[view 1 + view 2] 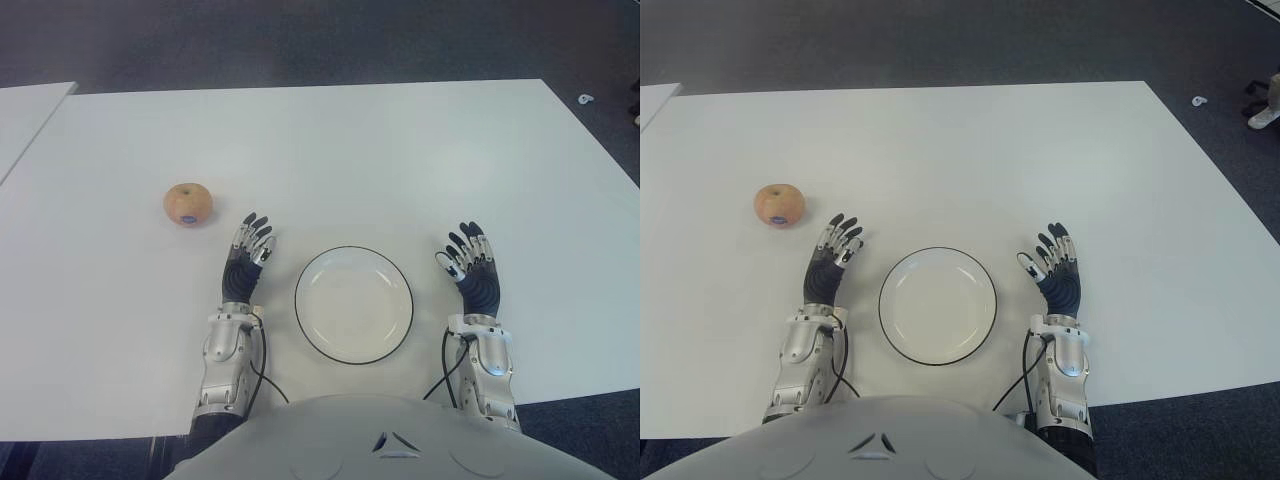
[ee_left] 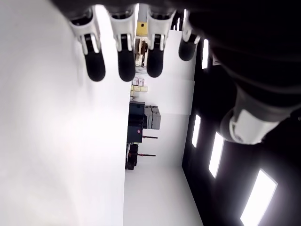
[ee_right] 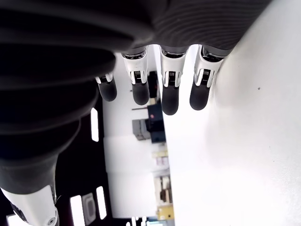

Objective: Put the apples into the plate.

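Currently our left hand (image 1: pixel 248 260) and right hand (image 1: pixel 472 265) flank the empty plate (image 1: pixel 353 304), fingers spread, holding nothing. One apple (image 1: pixel 187 204) sits at ten o'clock of the plate; we should reach left-handed and cup it from above.

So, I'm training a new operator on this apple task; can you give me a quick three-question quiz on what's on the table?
1. True or false: the round reddish-yellow apple already lies in the white black-rimmed plate.
2. Which hand is nearer the apple: A) left hand, B) right hand?
3. Fill in: both hands have their fingers ___ and hold nothing.

Key: 1 false, it sits on the white table, beyond the left hand; 2 A; 3 open.
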Robot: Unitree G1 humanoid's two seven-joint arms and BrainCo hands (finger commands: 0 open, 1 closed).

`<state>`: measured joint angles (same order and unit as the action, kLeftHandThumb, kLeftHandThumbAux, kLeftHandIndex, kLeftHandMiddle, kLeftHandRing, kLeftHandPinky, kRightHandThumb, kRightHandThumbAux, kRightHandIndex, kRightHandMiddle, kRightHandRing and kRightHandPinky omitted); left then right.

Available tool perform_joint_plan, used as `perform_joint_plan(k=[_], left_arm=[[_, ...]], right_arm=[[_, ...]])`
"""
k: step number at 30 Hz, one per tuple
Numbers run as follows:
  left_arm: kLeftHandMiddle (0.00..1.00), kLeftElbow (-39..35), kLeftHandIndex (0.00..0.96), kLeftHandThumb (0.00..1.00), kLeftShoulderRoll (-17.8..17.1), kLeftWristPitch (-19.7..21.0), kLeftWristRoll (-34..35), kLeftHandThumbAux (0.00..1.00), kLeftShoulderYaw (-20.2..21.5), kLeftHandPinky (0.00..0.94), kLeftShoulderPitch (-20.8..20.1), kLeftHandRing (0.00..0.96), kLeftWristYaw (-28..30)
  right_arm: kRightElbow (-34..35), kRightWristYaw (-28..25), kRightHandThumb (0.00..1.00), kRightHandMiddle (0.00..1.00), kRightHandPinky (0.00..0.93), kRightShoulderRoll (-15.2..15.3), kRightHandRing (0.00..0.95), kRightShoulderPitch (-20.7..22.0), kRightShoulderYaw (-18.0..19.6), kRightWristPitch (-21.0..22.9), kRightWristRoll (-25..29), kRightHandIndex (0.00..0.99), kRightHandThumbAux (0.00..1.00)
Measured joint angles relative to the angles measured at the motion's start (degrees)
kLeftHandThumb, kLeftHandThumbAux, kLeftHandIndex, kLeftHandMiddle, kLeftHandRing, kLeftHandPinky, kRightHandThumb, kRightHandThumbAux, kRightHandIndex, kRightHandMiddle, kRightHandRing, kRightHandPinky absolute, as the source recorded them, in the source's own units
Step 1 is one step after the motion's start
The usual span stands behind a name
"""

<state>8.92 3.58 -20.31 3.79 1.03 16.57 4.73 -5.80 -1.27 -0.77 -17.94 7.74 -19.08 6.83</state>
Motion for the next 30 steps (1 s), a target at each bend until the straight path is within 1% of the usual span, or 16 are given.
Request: perform_joint_plan(k=[9, 22, 30], left_arm=[[0.159, 0.0, 0.102, 0.308, 0.0, 0.0, -0.4, 0.553, 0.0, 0.211, 0.0, 0.179, 0.0], [0.162, 0.0, 0.099, 0.317, -0.1, 0.2, 0.0, 0.547, 0.0, 0.211, 0.0, 0.180, 0.0], [0.164, 0.0, 0.103, 0.328, -0.1, 0.4, 0.4, 0.544, 0.0, 0.207, -0.1, 0.178, 0.0]], right_arm=[[0.0, 0.0, 0.303, 0.114, 0.173, 0.0, 0.134, 0.0, 0.0, 0.0, 0.0, 0.067, 0.731], [0.0, 0.2, 0.302, 0.111, 0.178, 0.0, 0.136, 0.0, -0.1, 0.0, 0.0, 0.062, 0.717], [0.0, 0.3, 0.301, 0.112, 0.158, 0.0, 0.130, 0.0, -0.1, 0.0, 0.0, 0.064, 0.717]])
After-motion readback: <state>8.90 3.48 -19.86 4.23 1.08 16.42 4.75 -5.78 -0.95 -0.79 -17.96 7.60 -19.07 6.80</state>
